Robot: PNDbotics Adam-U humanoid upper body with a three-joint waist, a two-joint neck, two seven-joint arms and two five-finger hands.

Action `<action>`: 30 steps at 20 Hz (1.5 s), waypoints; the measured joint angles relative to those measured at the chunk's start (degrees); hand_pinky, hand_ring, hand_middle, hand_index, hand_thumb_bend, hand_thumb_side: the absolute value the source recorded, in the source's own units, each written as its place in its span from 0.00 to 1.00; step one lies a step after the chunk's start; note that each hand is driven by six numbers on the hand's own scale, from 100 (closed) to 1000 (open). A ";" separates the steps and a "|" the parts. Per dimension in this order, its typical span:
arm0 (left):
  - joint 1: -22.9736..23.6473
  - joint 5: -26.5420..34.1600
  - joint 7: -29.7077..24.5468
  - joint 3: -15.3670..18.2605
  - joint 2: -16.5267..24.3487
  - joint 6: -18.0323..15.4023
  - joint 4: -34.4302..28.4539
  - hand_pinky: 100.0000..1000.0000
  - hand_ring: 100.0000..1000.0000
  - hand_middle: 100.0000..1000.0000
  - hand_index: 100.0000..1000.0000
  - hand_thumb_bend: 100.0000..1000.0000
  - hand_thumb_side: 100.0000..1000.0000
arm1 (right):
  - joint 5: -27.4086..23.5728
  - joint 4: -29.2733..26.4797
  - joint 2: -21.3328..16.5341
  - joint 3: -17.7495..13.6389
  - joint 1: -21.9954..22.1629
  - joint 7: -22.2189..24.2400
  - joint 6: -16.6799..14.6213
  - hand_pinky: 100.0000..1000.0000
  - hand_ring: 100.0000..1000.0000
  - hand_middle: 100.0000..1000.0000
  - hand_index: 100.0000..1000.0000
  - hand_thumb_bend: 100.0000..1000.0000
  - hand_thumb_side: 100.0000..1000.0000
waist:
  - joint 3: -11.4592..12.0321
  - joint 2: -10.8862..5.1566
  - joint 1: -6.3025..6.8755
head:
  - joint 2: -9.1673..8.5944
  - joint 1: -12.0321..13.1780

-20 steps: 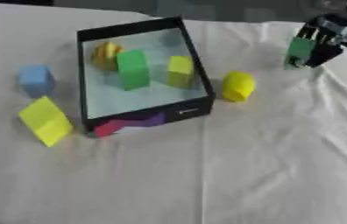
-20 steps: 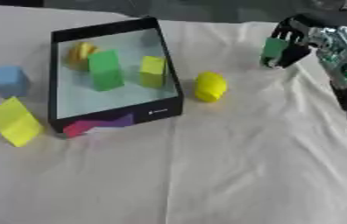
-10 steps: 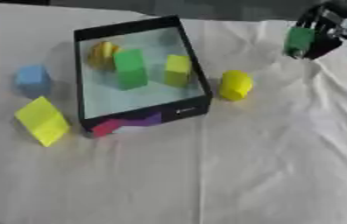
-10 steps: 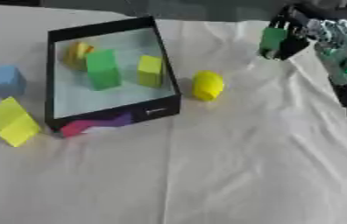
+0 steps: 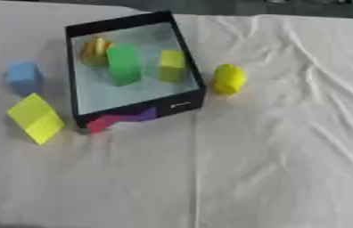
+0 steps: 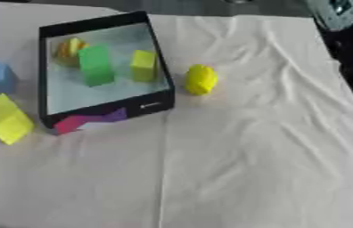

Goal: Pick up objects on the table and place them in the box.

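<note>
Three pieces already in box: green block, yellow-green block, orange-yellow piece. Outside on worktop: yellow rounded piece just beside box's right wall, long axis running away from viewer; blue cube and yellow block left of box. Neither hand in view, so state, pose and nearer side cannot be told.

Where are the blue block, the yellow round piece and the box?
blue block (image 5: pixel 23 76), left eye view, its front face
yellow round piece (image 5: pixel 229 79), left eye view, its middle
box (image 5: pixel 186 49), left eye view, its right wall
</note>
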 measured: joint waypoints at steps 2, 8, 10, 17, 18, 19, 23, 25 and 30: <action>0.63 0.00 0.72 0.66 0.04 -0.14 0.34 0.71 0.76 0.72 0.77 0.02 0.75 | 0.35 -0.34 3.05 0.65 -0.77 0.31 0.25 0.56 0.45 0.35 0.52 0.31 0.00 | 0.35 -0.27 0.00 | 0.26 -0.63; 1.74 0.00 1.04 0.80 0.45 0.29 3.29 0.70 0.76 0.72 0.77 0.01 0.76 | 3.33 2.89 11.73 2.08 -1.64 -0.21 0.26 0.56 0.45 0.35 0.52 0.25 0.00 | 1.36 -0.39 0.01 | 0.46 -2.49; 1.28 0.00 0.22 -0.13 0.45 0.61 4.30 0.70 0.76 0.72 0.77 0.01 0.77 | 4.92 5.36 14.49 2.37 -1.63 -1.21 -0.07 0.56 0.45 0.35 0.52 0.25 0.00 | 1.87 -0.39 0.01 | 0.46 -2.98; -0.72 0.00 -2.82 -3.45 -0.06 1.24 6.26 0.70 0.76 0.72 0.77 0.00 0.78 | 13.47 13.79 20.97 2.76 0.49 -5.43 -2.58 0.62 0.50 0.40 0.57 0.27 0.00 | 3.08 -0.39 0.01 | 0.46 -4.15; -0.84 0.00 -3.10 -3.79 -0.07 1.25 6.33 0.70 0.76 0.72 0.77 0.00 0.78 | 14.51 14.72 21.54 2.76 0.89 -5.66 -3.06 0.62 0.50 0.40 0.57 0.28 0.01 | 3.09 -0.39 0.01 | 0.46 -4.27; -0.94 0.00 -3.33 -4.04 -0.09 1.24 6.39 0.70 0.76 0.72 0.77 0.00 0.78 | 15.52 15.52 21.96 2.76 1.19 -5.80 -3.53 0.65 0.54 0.43 0.61 0.30 0.05 | 3.13 -0.39 0.01 | 0.46 -4.34; -1.14 0.00 -3.82 -4.66 -0.11 1.15 6.65 0.70 0.76 0.72 0.77 0.00 0.78 | 19.06 16.94 22.49 2.67 1.62 -4.78 -5.46 0.75 0.76 0.69 0.82 0.29 0.09 | 3.28 -0.39 0.01 | 0.46 -4.47; -1.14 0.00 -3.88 -4.83 -0.11 1.09 6.65 0.70 0.76 0.72 0.77 0.00 0.77 | 20.03 16.92 22.50 2.47 1.59 -3.57 -6.38 0.81 0.84 0.80 0.89 0.25 0.01 | 3.27 -0.39 0.01 | 0.46 -4.44; -0.95 -0.05 -3.88 -4.84 -0.10 1.09 6.64 0.70 0.76 0.72 0.78 0.00 0.78 | 20.66 15.67 21.62 1.72 1.51 -1.48 -6.12 0.84 0.85 0.82 0.91 0.23 0.00 | 2.83 -0.39 0.01 | 0.46 -3.97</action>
